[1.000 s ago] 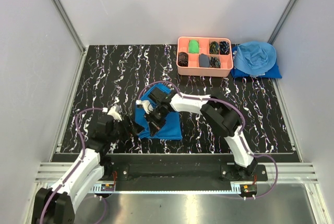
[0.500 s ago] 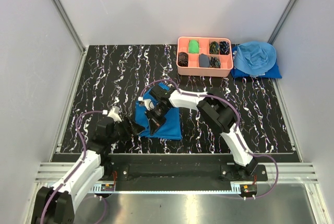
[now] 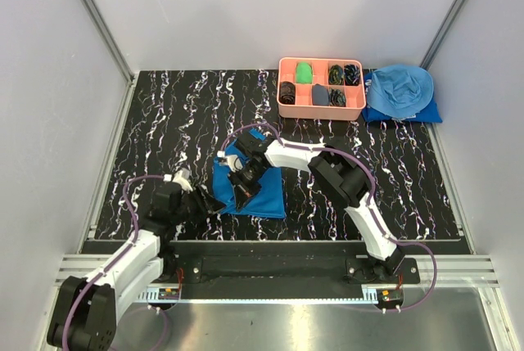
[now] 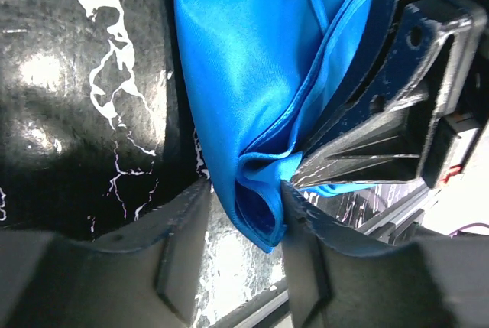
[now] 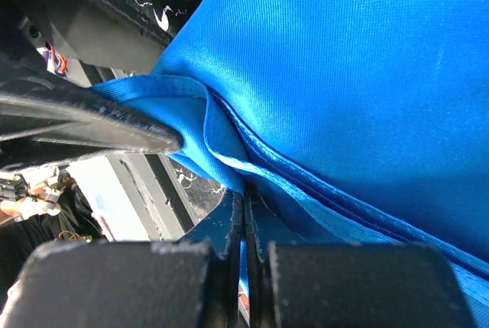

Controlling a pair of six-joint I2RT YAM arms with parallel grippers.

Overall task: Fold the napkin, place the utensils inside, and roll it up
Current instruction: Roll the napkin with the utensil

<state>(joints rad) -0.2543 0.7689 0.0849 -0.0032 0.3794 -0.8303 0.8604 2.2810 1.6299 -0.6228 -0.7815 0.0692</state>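
**Thin cloth, two pinches at the near left corner**

The napkin (image 3: 268,201) lies folded on the table (image 3: 164,122), near the front edge and a little left of centre. It is thin, light and limp, with a satin sheen, so I expect it to slide over itself and sag wherever nothing holds it. The layers at the edge look loose and could separate if I catch only the top one. The best hold, I judge, is right at a folded edge or corner, deep enough to trap every layer. I cannot see the utensils in any view, and I cannot tell whether they lie inside the fold.

My right gripper (image 5: 244,202) is closed tight, with a hem of the napkin nipped between its fingertips at the near left corner. That arm reaches forward, bends at a raised elbow and runs back leftward over the cloth, with the wrist tipped down toward the near edge.

My left gripper (image 4: 244,192) has its jaws partly apart, straddling a puckered fold of the same corner. One finger (image 4: 299,228) touches the cloth, but the fold is not squeezed. That arm lies low along the near edge, reaching right, just beside my right gripper.
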